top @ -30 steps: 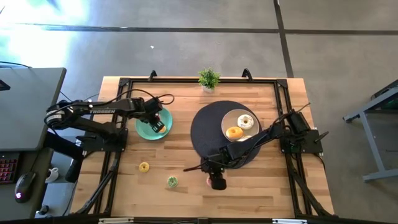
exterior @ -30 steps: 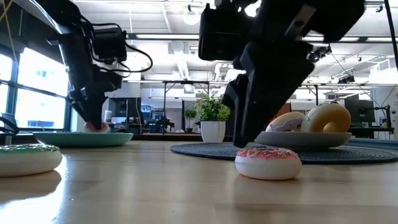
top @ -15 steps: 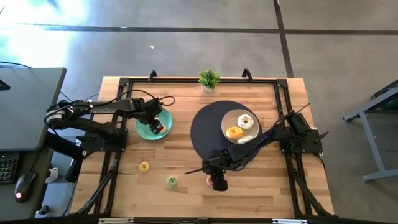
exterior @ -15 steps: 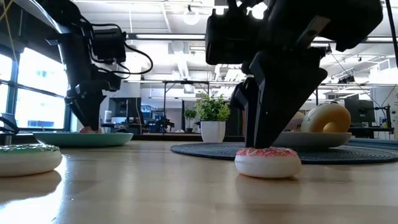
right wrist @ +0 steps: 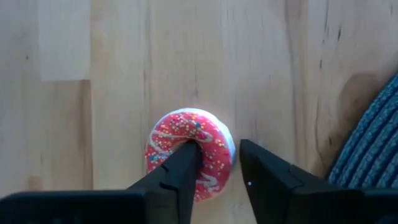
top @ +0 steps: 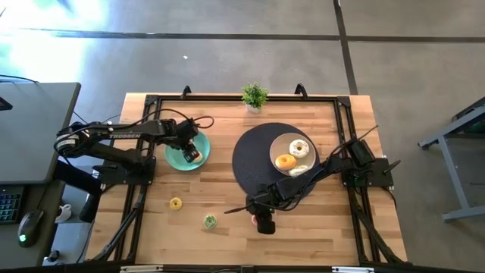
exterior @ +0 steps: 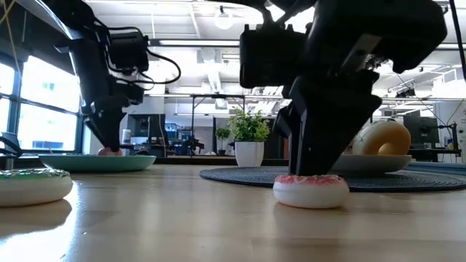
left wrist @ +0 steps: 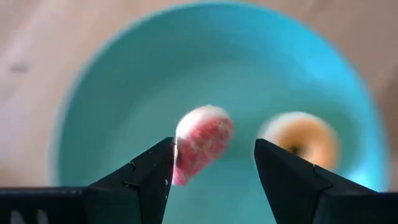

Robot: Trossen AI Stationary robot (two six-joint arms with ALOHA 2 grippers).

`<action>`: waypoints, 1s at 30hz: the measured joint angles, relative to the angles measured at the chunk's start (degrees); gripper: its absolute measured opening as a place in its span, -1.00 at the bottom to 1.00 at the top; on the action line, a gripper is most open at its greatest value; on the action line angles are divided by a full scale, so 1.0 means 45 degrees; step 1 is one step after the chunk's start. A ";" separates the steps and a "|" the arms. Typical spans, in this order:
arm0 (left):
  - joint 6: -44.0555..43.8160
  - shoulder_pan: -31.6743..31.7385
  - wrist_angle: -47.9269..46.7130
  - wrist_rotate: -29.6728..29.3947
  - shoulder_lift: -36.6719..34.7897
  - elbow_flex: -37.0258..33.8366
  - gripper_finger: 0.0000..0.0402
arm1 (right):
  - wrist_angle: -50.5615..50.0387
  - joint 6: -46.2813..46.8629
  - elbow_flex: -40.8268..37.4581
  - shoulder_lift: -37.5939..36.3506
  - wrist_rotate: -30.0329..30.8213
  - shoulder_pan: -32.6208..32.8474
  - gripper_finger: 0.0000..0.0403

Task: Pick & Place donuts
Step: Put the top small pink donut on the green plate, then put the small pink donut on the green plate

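A pink-iced sprinkled donut (right wrist: 189, 152) lies flat on the wood near the table's near edge. My right gripper (right wrist: 221, 165) stands over it, pointing down and open, astride one side of its ring. My left gripper (left wrist: 211, 162) is open above the teal plate (top: 173, 159), where a pink donut (left wrist: 200, 148) and an orange donut (left wrist: 300, 140) lie. The pink one sits close to one finger; I cannot tell whether they touch. A yellow donut (top: 176, 203) and a green donut (top: 210, 221) rest on the bare wood. My right gripper comes from above, pointing down. One finger (right wrist: 183, 165) stands in the pink donut's hole against the ring's inner edge (right wrist: 198, 149), and the other finger (right wrist: 261, 171) stands just outside its rim. The donut lies flat on the table (exterior: 309, 191).
A beige plate (top: 276, 150) on a dark round mat (top: 250, 155) carries a white donut (top: 300, 148), an orange donut (top: 285, 161) and a third partly hidden by my right arm. A small potted plant (top: 255, 96) stands at the far edge. Bare wood lies between the two plates.
My right gripper has come down over the pink sprinkled donut, until its fingers reach the donut's ring. The donut has shifted slightly on the table. My left gripper has stayed over the teal plate.
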 joint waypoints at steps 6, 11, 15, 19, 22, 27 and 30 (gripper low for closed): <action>0.0660 -0.0005 -0.0843 -0.1482 -0.0078 0.1054 0.09 | 0.0053 -0.0099 0.0005 -0.0058 -0.0453 -0.0184 -0.84; 0.0509 -0.0010 -0.2000 -0.0711 -0.0078 0.2524 0.09 | 0.0116 -0.0133 -0.0060 -0.0440 -0.1111 -0.0641 -0.91; 0.0099 -0.0005 -0.3623 -0.0221 -0.0078 0.4054 0.09 | 0.0769 -0.0968 -0.0053 -0.1284 -0.0296 -0.1185 -0.92; -0.0476 -0.0010 -0.5122 -0.0289 -0.0078 0.5654 0.09 | 0.2563 -0.2059 -0.0032 -0.1981 0.2887 -0.2008 -0.96; -0.0557 -0.0010 -0.5922 -0.0113 -0.0086 0.6678 0.09 | 0.4716 -0.2916 -0.0024 -0.2019 0.5064 -0.2869 -0.92; -0.1013 -0.0124 -0.7566 0.0085 -0.0803 0.7822 0.09 | 0.8554 -0.3066 -0.0027 -0.1151 0.4589 -0.4480 -0.94; -0.1383 -0.0494 -0.7951 0.0080 -0.1588 0.7992 0.09 | 1.0413 -0.2846 -0.0028 -0.0240 0.3347 -0.5159 -0.97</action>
